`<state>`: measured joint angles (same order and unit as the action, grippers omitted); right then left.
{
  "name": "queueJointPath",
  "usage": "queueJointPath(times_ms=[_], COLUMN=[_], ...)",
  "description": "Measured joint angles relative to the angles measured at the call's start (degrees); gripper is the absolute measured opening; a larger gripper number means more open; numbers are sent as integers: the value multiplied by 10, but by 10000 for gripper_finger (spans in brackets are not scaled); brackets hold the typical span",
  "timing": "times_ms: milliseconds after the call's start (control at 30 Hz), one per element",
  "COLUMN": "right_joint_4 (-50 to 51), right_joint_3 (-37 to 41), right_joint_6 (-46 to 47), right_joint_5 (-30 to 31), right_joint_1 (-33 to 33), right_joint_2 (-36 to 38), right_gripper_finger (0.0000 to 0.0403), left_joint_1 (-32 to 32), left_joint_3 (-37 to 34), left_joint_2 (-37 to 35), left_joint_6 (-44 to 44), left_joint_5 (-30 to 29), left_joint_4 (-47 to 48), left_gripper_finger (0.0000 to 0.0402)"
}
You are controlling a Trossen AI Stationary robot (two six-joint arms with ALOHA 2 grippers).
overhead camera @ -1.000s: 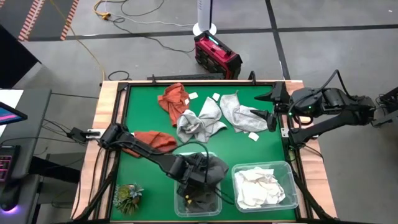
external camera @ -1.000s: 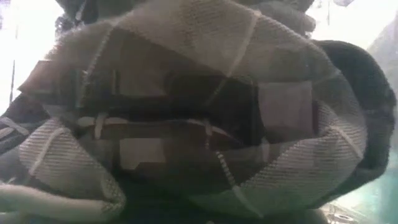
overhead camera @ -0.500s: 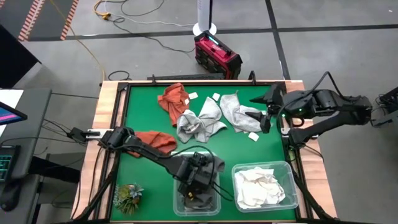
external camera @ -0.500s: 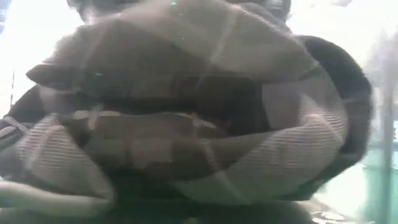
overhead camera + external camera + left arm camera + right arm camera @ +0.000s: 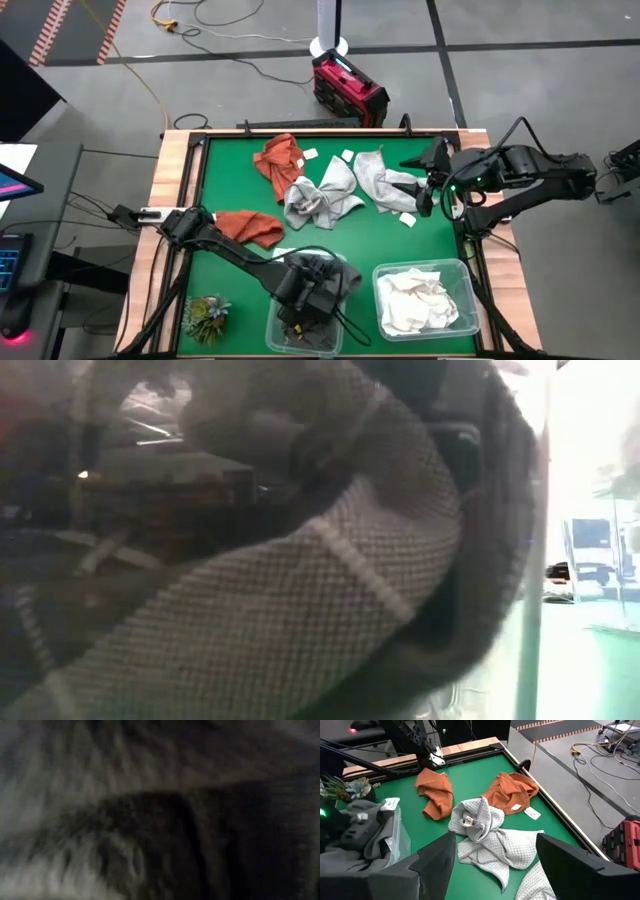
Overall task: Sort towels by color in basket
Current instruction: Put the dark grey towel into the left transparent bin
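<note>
high view: green tabletop [image 5: 230,185] (wooden rim), grey floor [image 5: 520,25].

Two clear bins sit side by side at the near edge of the table [image 5: 215,195]. The left bin [image 5: 275,335] holds a towel [image 5: 345,280] with the left gripper [image 5: 305,300] down in it; the right bin [image 5: 465,275] holds a heap of towels [image 5: 420,300]. A plant tuft [image 5: 205,315] lies left of the left bin. Behind the bins, one towel [image 5: 250,227] lies toward the left, another [image 5: 278,160] at the far side, and two more [image 5: 320,195] [image 5: 385,180] lie mid-table, the rightmost under the right gripper [image 5: 428,180]
</note>
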<state>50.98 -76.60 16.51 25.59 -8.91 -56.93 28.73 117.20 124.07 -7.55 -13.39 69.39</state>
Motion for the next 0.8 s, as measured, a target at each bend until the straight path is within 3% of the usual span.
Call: queueJointPath(times_ms=[367,533,600,733,800], right_joint_4=[0,0,0,5,7], right_joint_3=[0,0,0,0,0], right_joint_6=[0,0,0,0,0], right_joint_5=[0,0,0,0,0], right_joint_1=[0,0,0,0,0], right_joint_2=[0,0,0,0,0], right_gripper_finger=[306,306,306,306,306], left_joint_1=[2,-9,-14,-10,0], left_joint_3=[160,168,167,166,166], left_joint_2=[-2,-14,-14,-3,-2], left_joint_6=[-11,-4,8,-11,-25], left_joint_5=[7,14,60,238,258], left_joint_4=[122,100,96,84,72], left_gripper_finger=[149,149,148,148,148])
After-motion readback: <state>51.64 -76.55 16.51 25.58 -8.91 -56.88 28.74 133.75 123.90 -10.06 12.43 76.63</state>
